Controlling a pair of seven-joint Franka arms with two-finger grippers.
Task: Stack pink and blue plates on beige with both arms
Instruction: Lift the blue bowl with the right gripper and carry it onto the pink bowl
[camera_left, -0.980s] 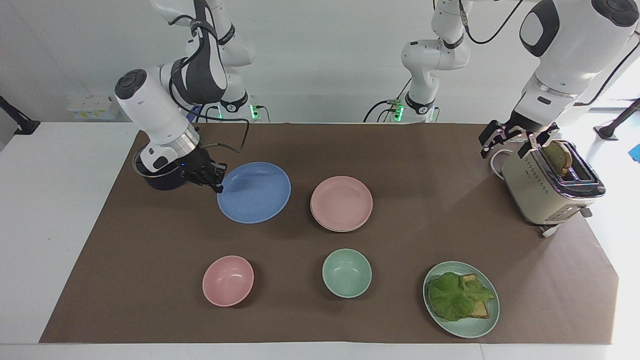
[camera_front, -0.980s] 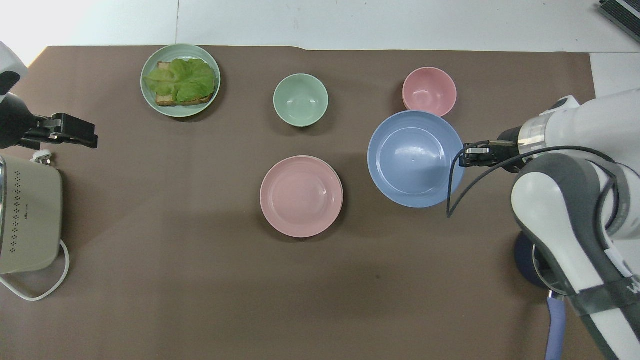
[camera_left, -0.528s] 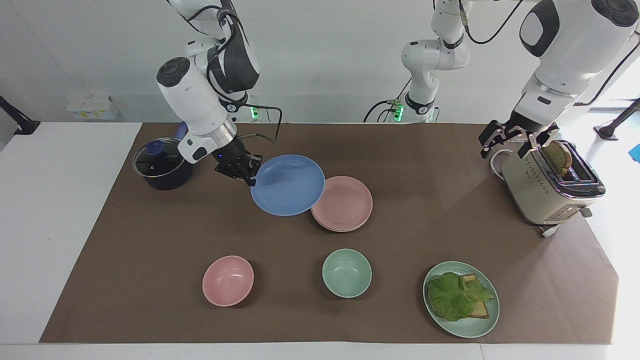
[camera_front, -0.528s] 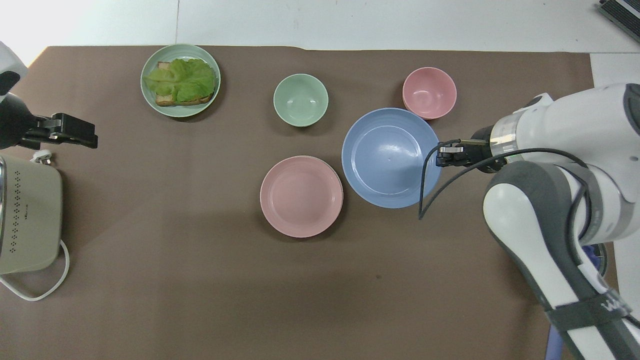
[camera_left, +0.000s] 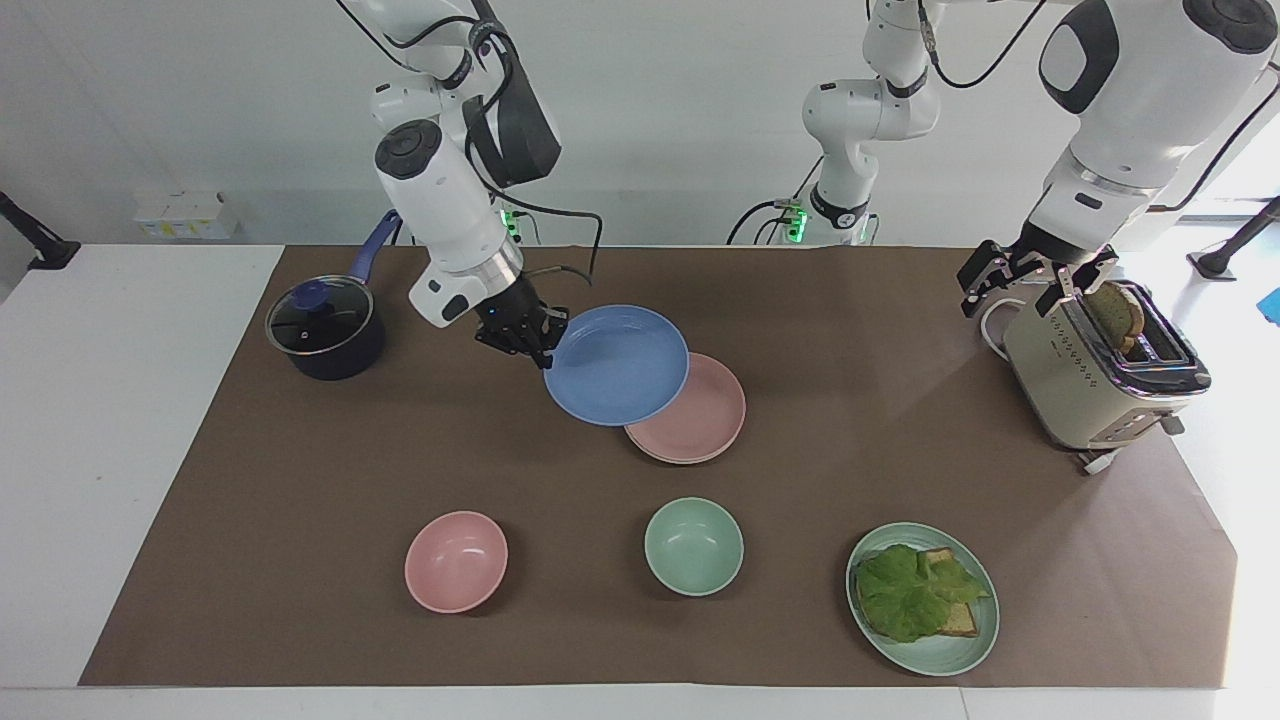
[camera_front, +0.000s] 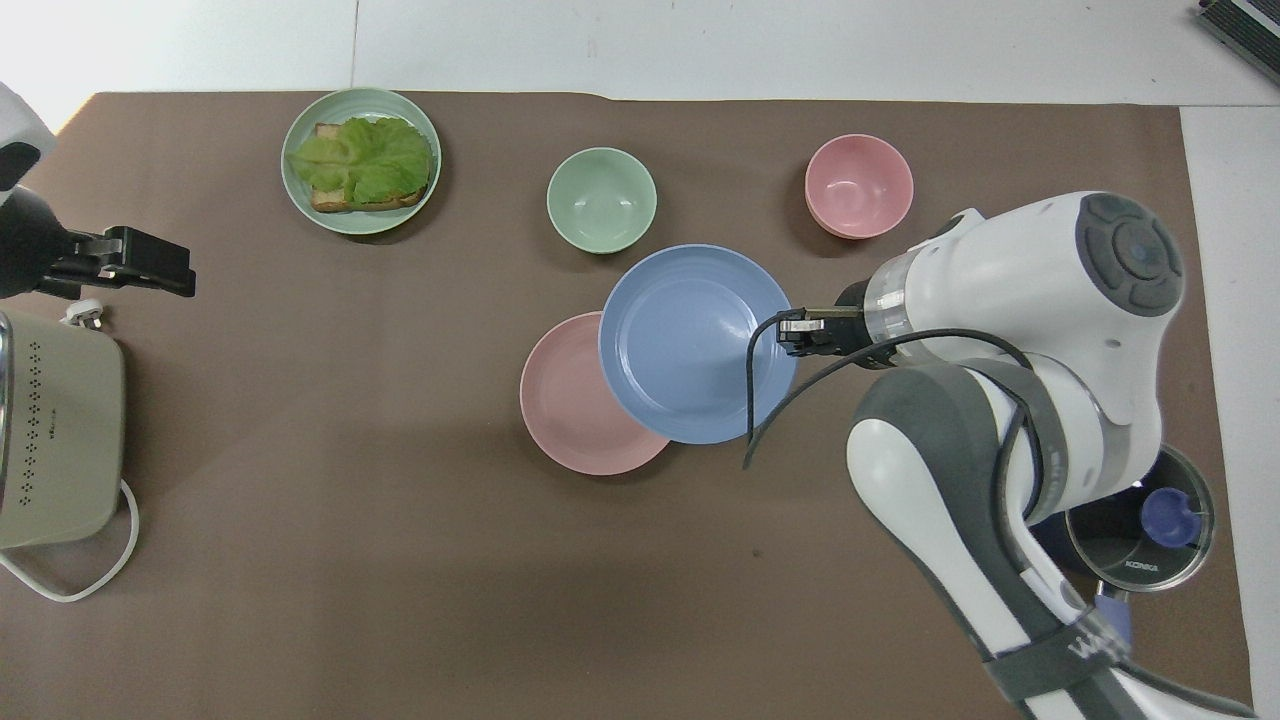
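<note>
The right tool (camera_left: 540, 352) pinches the rim of the matte round blue plate (camera_left: 617, 365), holding it raised and tilted, partly over the pale pink round plate (camera_left: 705, 420) on the brown-covered worktop (camera_left: 300, 480). The left tool (camera_left: 1030, 280) waits spread over the cream toaster (camera_left: 1085, 385).

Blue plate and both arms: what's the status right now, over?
Right end effector shut on blue plate, held over pink plate. Left end effector open, waiting by toaster. Nothing blocking the stack.
</note>
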